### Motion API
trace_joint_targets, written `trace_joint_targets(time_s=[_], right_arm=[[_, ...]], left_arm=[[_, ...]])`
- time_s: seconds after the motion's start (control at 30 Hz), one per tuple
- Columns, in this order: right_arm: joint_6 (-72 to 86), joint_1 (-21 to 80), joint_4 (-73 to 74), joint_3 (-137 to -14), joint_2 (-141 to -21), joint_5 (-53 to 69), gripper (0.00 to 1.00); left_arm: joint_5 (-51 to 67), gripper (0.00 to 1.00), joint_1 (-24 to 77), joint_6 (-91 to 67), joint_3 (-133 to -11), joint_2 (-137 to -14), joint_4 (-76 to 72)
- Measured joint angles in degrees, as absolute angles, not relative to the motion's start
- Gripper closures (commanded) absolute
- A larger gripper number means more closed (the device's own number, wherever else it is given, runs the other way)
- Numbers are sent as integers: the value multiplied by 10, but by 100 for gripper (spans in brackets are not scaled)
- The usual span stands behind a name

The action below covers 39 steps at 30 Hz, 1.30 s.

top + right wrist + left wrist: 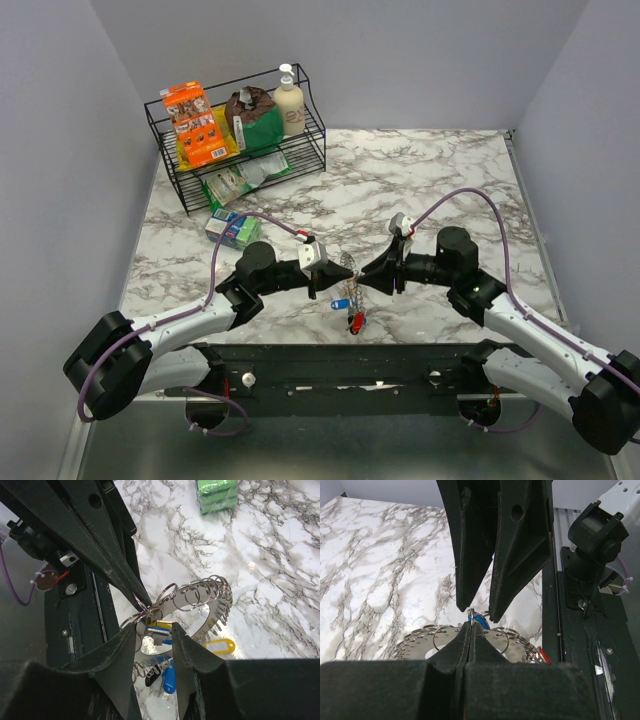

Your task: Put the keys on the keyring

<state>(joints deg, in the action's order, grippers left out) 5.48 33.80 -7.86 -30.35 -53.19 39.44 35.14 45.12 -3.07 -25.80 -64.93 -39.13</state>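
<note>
Silver looped metal keyring sits pinched in your left gripper, which is clamped shut on one coil. Right gripper stands part-open just beside the keyring's top, above the blue plastic-headed key. Risk: if you close off-centre, the coil may twist free.

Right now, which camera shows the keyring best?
The right wrist view: the keyring appears close up as a nearly whole silver loop strung with small rings. The left wrist view shows only its upper edge, partly hidden by the left claw. The top external view shows it small but recognisable.
</note>
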Motion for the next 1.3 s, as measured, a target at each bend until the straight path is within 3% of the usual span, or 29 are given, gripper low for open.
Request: trace_joint_targets(time_s=[0.33,0.7,0.93,1.1,1.3], right_arm=[[60,338,-90,-293,-534,395,81],[60,338,-95,-285,-523,395,76],[58,338,-99,-281,-478,395,65],[57,338,-111,-276,-449,390,64],[58,338,-125,-277,-496,393,65]], left_arm=[[352,100,451,-31,-258,-649,-391],[356,100,451,-31,-258,-649,-391],[361,100,451,-30,-258,-649,-388],[368,100,451,-30,-259,-647,-380],[379,100,451,-30,-260,-646,-381]])
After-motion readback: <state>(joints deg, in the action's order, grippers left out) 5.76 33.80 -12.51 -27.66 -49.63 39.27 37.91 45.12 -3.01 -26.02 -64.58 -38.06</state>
